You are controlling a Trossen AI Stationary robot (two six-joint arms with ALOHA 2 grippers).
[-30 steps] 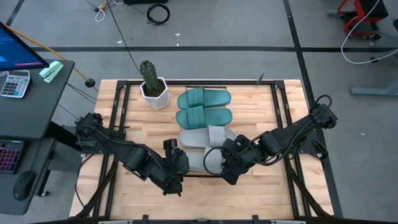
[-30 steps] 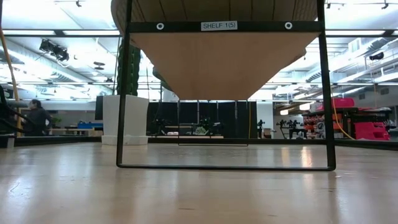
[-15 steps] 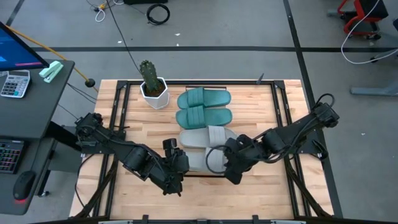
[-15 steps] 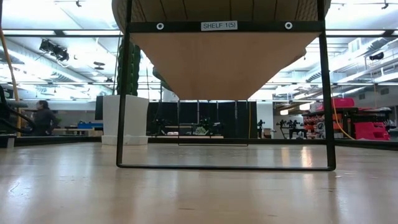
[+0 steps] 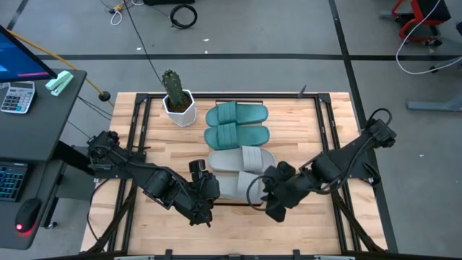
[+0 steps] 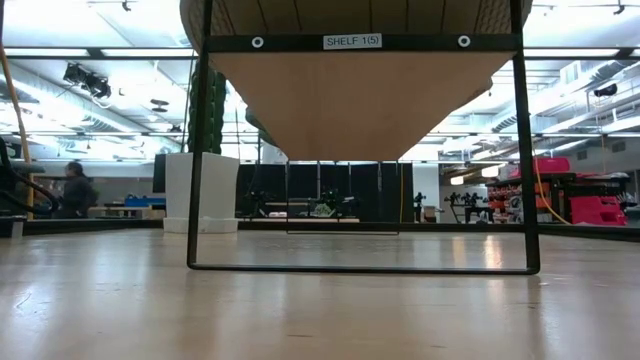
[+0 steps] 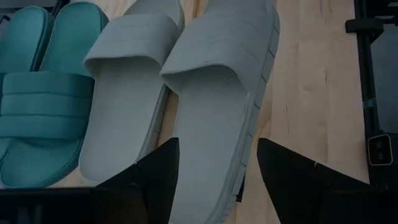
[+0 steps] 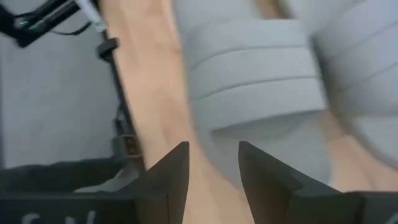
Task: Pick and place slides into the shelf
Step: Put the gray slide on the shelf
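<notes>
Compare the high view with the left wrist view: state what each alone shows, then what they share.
Only the high view: the potted green cactus in its white pot, the right pincer beside the nearest grey sandal's toe end, the desk with the calculator, and all four sandals in one row.

Only the left wrist view: the open left pincer close over the nearest light grey foam slide sandal, with its textured footbed visible.

Both: the two grey sandals, the teal green foam slide sandals, and the light-wood plank surface.

Teal and grey ribbed slides
</notes>
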